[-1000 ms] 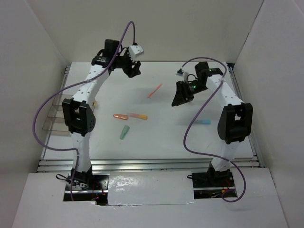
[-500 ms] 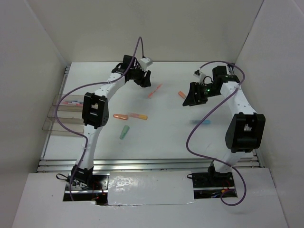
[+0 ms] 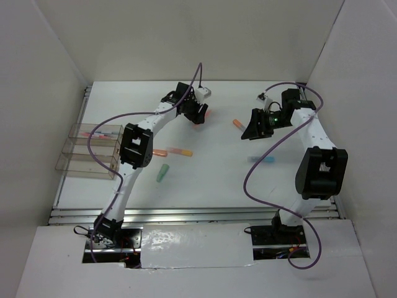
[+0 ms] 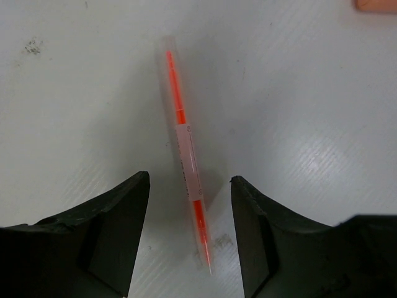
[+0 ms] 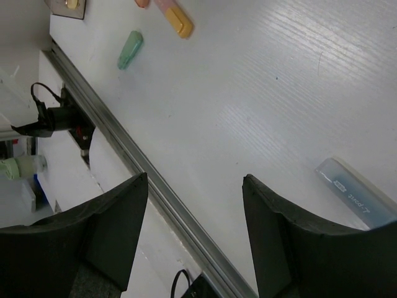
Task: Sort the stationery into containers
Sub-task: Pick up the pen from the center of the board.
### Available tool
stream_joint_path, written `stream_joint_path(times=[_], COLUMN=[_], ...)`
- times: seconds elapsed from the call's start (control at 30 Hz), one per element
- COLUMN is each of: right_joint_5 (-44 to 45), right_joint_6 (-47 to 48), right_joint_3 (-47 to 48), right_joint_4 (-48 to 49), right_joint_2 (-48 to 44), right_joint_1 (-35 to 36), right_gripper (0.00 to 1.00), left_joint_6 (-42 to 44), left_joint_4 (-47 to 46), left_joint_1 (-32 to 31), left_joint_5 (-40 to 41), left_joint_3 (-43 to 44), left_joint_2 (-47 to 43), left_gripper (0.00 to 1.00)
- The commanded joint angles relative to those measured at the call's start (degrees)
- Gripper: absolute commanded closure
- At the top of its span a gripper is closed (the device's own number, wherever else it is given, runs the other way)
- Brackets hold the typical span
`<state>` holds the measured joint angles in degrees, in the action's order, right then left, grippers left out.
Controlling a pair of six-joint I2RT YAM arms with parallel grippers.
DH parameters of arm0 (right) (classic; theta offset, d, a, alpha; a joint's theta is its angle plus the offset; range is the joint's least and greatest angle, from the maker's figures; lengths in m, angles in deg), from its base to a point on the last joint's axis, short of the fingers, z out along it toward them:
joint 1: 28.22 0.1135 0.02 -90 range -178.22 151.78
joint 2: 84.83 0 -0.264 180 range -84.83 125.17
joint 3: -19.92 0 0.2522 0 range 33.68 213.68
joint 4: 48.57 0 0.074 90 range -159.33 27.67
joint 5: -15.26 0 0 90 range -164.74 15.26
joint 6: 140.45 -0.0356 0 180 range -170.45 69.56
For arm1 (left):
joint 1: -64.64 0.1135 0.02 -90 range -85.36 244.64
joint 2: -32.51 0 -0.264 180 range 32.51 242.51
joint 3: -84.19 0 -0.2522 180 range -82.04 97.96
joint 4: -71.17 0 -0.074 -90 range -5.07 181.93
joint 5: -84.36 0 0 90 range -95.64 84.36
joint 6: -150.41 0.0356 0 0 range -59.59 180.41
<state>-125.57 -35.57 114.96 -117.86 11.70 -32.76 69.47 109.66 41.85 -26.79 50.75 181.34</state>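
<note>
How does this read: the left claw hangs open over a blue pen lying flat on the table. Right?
The colour is wrong: the left wrist view shows an orange pen, not blue. The left claw does hang open over it, flat on the table.

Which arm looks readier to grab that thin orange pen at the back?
Left. The left tool, open, straddles the orange pen; the right tool hangs open away from it, near a blue pen.
</note>
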Motion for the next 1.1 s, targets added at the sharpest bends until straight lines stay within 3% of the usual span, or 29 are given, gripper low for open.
stream_joint_path(times=[0.0,0.2,0.33,0.63,0.77,0.87,1.07], right_joint_5=[-2.1,-2.6,-2.7,-2.5,0.9,2.0,2.7], right_joint_6=[1.0,1.3,1.2,0.9,1.1,1.1,0.8], right_joint_3=[-0.6,-0.5,-0.4,-0.4,-1.8,-2.3,-2.2], right_joint_4=[1.9,1.7,1.7,1.9,2.4,2.4,2.8], right_joint_2=[-2.4,-2.1,-2.2,-3.4,-5.6,-7.0,-7.4], right_joint_1=[-0.5,-0.8,-0.9,0.6,2.2,3.0,4.2], right_gripper=[0.31,0.31,0.33,0.34,0.34,0.34,0.34], left_joint_6=[1.2,3.2,4.3,4.8,3.9,6.9,29.3], left_joint_4=[1.3,3.1,5.3,7.4,2.3,4.7,18.4], left_joint_1=[-0.1,-1.1,-2.1,-1.1,3.5,7.0,22.6], left_joint_5=[1.1,4.7,7.5,-2.6,-6.9,-11.8,-24.4], left_joint_3=[2.8,4.1,4.1,-4.1,-11.0,-10.2,-9.7], left_joint_2=[1.5,3.7,3.7,-6.3,-19.9,-27.3,-37.0], left_gripper=[0.32,0.41,0.63,0.98,1.00,1.00,1.00])
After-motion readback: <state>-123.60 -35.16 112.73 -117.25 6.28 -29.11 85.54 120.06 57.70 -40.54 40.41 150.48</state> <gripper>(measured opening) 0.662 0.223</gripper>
